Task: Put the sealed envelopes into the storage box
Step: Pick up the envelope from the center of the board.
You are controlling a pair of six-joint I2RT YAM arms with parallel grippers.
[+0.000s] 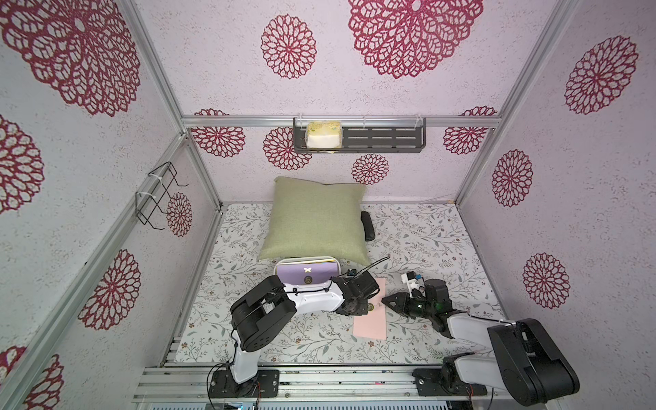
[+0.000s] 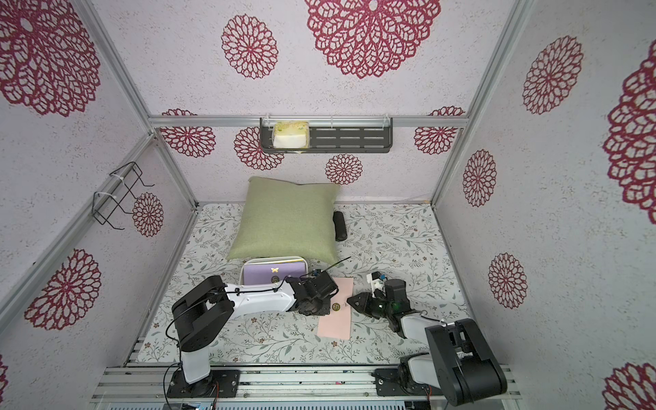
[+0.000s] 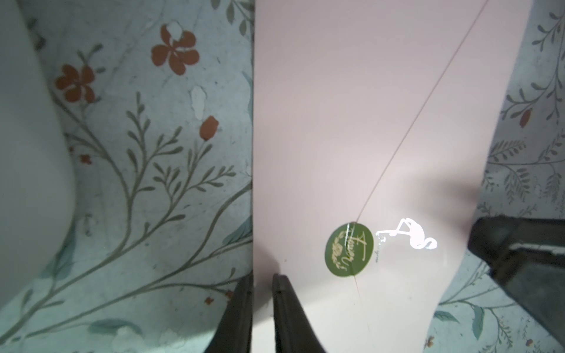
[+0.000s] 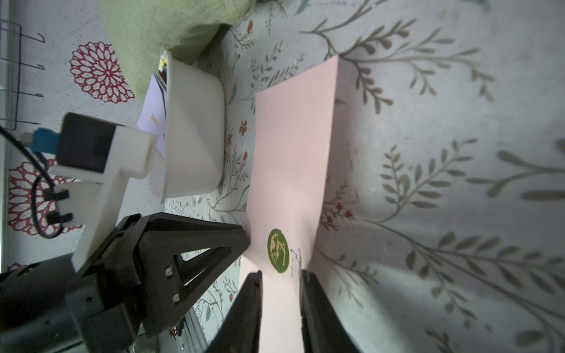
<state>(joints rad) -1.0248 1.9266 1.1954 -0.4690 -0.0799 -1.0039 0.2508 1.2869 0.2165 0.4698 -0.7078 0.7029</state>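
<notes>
One pink envelope (image 1: 371, 324), storage box (image 4: 195, 137) — half hidden

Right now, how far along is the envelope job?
Done: the lilac envelope lies atop others in the storage box. In hand: the left end effector and right end effector flank the pink envelope on the mat. Left: boxing that one; no others visible outside.

Green pillow (image 1: 314, 216) lying at the back of a leafy floral tablecloth (image 1: 426, 241), small black roll (image 1: 367, 226) lying just beside it; dark slotted shelf (image 1: 383, 138) hanging above, holding a yellow-white packet (image 1: 323, 135); black wire rack (image 1: 156, 193) hanging on a side wall
</notes>
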